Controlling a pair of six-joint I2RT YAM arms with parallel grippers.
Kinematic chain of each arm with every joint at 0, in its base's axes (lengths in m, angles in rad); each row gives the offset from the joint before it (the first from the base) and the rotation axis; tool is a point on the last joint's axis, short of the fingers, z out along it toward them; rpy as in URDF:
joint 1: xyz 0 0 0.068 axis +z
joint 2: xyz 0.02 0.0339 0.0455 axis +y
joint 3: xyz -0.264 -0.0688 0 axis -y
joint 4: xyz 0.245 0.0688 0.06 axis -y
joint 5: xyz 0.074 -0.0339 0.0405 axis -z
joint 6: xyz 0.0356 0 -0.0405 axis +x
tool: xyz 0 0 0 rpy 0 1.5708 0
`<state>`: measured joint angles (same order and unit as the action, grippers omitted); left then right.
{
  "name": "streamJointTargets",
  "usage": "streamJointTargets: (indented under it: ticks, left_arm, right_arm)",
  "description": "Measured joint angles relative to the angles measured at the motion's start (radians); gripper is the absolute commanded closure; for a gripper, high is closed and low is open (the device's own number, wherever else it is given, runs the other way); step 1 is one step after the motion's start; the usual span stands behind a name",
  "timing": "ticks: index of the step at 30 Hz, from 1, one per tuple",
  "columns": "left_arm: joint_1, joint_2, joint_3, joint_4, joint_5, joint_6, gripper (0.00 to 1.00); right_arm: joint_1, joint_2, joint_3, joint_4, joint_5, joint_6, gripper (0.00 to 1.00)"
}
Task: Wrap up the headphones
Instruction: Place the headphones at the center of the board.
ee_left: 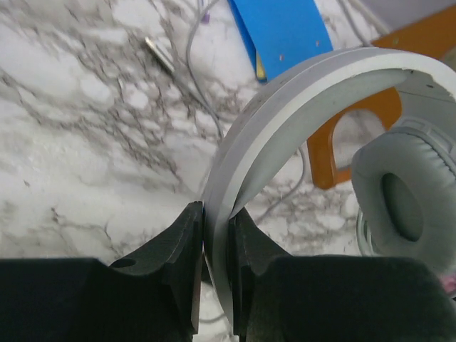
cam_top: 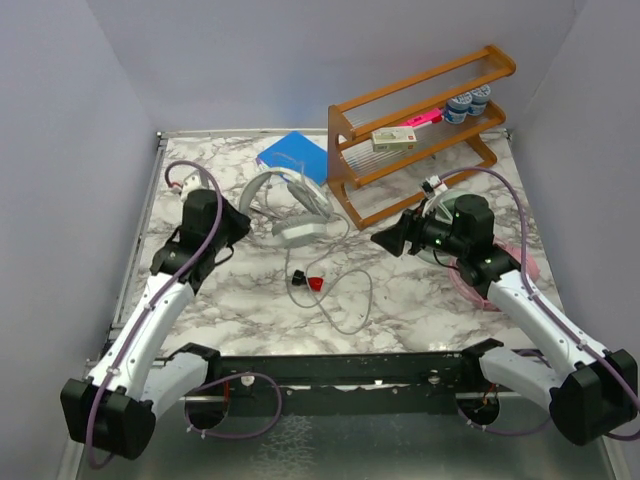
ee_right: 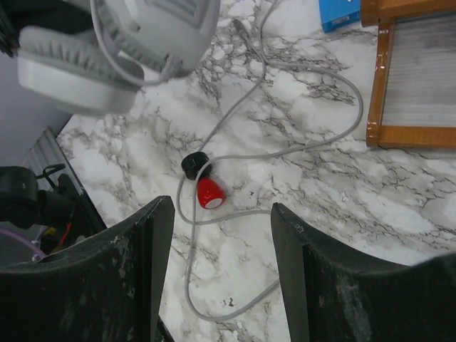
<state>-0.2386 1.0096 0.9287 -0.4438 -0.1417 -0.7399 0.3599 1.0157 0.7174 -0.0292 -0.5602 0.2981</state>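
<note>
Marble table (cam_top: 420, 300) is shown from above, grey headphones (cam_top: 298, 230) held up at centre. Left wrist view: the left gripper (ee_left: 216, 214) is seen clamped on their headband (ee_left: 285, 100). Right wrist view: the right gripper (ee_right: 221, 214) is held open, empty, over the loose cable (ee_right: 285, 149).

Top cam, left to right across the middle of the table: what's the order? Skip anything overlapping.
left gripper → silver-grey headphones → right gripper → pink bowl
</note>
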Motion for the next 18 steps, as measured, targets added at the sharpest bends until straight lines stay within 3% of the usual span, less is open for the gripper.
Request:
streamJointTargets:
  ticks: [6,16,18]
  left_arm:
    - [-0.119,-0.1,-0.184,-0.014,-0.018,-0.109,0.84]
    - [-0.238,-0.059,-0.339,0.016,-0.179,-0.228,0.78]
    - [-0.248,-0.036,-0.359,0.032,-0.208,-0.243,0.67]
  right_arm:
    - [0.0,0.002,0.0,0.035,-0.022,0.013,0.36]
    - [0.0,-0.029,-0.014,0.035,-0.025,0.015,0.36]
    - [0.0,-0.036,-0.019,0.035,-0.025,0.015,0.36]
